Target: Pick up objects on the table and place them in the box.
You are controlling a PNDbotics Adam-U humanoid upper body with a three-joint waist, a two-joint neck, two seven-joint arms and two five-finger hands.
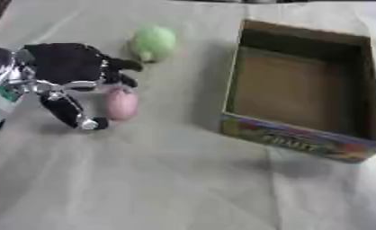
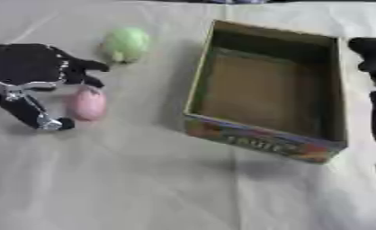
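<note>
Barely caged: pink egg-shaped object on cloth-covered surface, between thumb and spread fingers of left hand, not gripped. Could roll away toward green object if nudged. Cardboard box well apart, empty.

- My left hand: black, with silver at the joints; a silver tip shows on the thumb.
- My right hand: black, seen only at the right edge of the right eye view.
- Oval object beside my left hand: plain pale pink, no pattern.
- Rounded object farther back: plain light green, no pattern.
- Box: brown cardboard inside; dark olive-brown upper walls; front outer face printed in several colours — blue, red, yellow, green — with pale lettering I cannot read reliably.
- Table covering: off-white to pale grey cloth, unpatterned.
</note>
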